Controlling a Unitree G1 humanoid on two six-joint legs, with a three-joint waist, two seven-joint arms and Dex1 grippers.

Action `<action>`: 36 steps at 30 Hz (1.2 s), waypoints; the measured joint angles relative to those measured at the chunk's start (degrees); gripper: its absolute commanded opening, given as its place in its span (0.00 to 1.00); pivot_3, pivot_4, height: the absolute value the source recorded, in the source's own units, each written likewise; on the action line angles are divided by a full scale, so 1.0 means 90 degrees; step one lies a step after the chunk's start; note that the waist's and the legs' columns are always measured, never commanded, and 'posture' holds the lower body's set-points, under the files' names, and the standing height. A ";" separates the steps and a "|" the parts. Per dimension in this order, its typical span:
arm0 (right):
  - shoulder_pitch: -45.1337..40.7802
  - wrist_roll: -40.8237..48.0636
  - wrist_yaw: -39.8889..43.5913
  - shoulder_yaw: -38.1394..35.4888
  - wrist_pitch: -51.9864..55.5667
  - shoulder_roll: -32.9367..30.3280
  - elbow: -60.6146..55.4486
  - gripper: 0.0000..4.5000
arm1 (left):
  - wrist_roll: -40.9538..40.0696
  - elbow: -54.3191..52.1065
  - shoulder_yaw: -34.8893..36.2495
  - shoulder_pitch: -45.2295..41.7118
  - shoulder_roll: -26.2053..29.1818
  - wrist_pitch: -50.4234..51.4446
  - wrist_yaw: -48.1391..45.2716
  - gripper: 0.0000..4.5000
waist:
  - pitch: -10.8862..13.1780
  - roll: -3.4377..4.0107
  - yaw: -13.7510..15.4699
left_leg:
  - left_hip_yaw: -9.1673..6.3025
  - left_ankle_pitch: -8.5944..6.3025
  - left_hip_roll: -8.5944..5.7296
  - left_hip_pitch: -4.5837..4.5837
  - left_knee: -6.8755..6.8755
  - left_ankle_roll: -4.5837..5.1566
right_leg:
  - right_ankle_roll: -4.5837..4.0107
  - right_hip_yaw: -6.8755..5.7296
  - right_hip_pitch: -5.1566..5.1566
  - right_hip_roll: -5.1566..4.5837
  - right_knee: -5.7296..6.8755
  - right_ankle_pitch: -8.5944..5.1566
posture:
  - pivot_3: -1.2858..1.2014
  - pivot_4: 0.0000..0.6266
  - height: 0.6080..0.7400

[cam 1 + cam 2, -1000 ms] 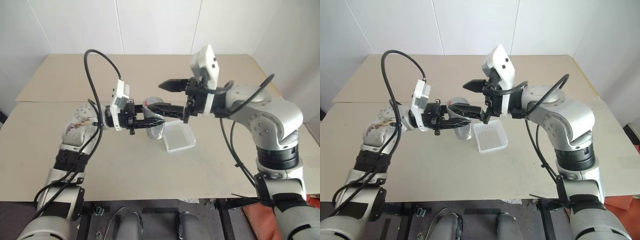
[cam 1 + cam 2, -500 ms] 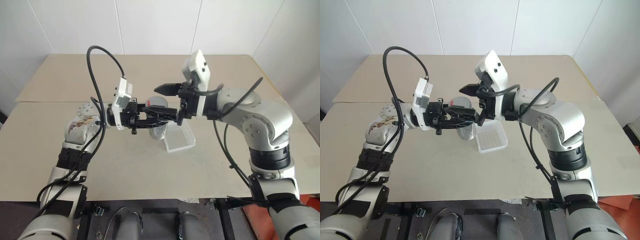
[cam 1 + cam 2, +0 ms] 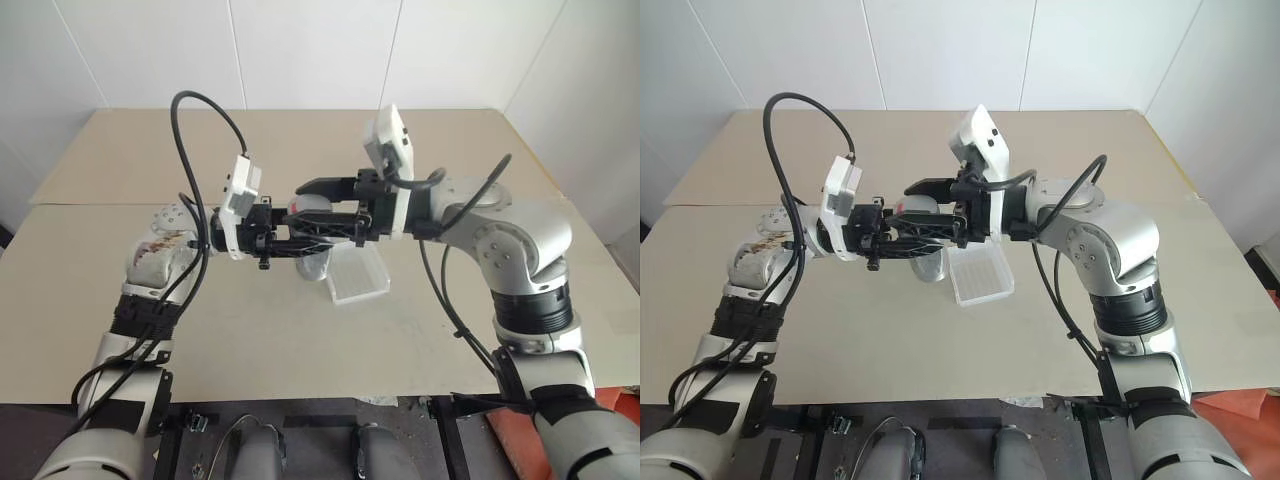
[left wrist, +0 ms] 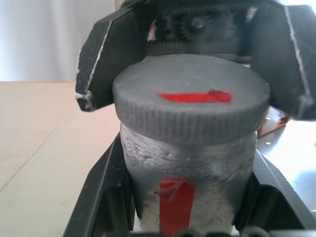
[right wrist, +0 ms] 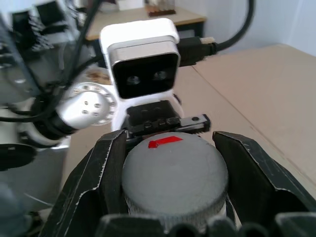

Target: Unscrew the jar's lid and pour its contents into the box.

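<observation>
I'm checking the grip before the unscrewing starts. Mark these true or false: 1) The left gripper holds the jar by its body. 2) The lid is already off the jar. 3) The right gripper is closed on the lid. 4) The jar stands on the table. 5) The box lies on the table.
1) True: the left gripper clamps the jar.
2) False: the lid sits on the jar.
3) True: the right gripper grips the lid.
4) False: the jar is held above the table.
5) True: the box rests there.
</observation>
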 measured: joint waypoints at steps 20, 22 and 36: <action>-0.0836 -0.0760 0.3537 0.0385 -0.2867 0.0441 0.2578 1.00 | -0.0611 -0.0233 -0.0423 -0.0141 0.0454 -0.0176 -0.0897 0.44 | 0.0002 0.0004 0.0020 | -0.0002 0.0000 0.0006 0.0005 0.0018 0.0000 | 0.0000 -0.0003 0.0004 0.0003 0.0010 0.0000 | 0.52 0.24 1.00; -0.0681 -0.0764 0.3257 0.0205 -0.2853 0.0320 0.2376 1.00 | -0.0592 -0.0146 -0.0266 -0.0078 0.0475 -0.0225 -0.0857 0.44 | 0.0002 0.0004 0.0030 | -0.0003 0.0000 0.0006 0.0005 0.0019 0.0000 | 0.0000 -0.0005 0.0007 0.0003 0.0009 0.0000 | 0.52 0.24 1.00; 0.0463 -0.0835 -0.0451 -0.0098 -0.0662 0.0176 -0.1037 1.00 | 0.0140 0.0424 0.0127 0.0245 0.0443 -0.0423 -0.0209 0.44 | 0.0002 0.0004 -0.0007 | -0.0004 0.0000 0.0007 0.0005 0.0023 0.0000 | 0.0000 -0.0004 0.0006 0.0004 0.0014 0.0000 | 0.52 0.24 1.00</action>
